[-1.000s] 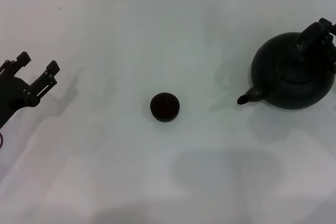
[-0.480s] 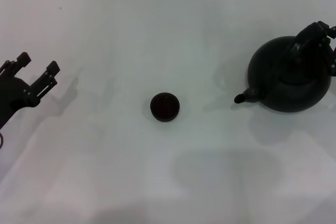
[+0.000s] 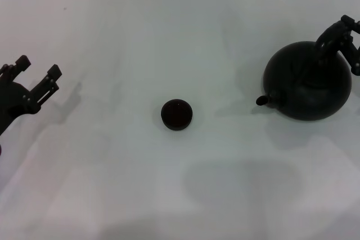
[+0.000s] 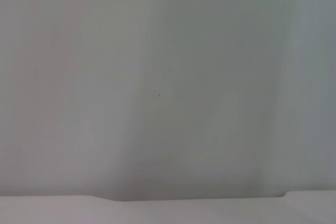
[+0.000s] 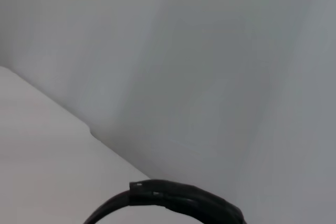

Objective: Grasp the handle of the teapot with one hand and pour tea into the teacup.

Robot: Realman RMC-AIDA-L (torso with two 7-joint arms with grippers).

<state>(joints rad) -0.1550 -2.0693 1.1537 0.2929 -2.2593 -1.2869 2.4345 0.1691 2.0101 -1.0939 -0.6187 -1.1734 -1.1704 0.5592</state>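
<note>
Matte-black round teapot [image 3: 308, 82] sits well right of the small dark teacup [image 3: 176, 114] on the white worktop [image 3: 169, 37]. Right hand [image 3: 337, 37] is closed on its arched handle [image 3: 329, 40]. Your next move: carry it cupward, then tip. Left hand [image 3: 38, 70] is parked open, far left.

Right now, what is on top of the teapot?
The right end effector sits over the teapot, at its handle, which the head view mostly hides. Whether the fingers are closed on it cannot be seen. The lid is covered too.
</note>
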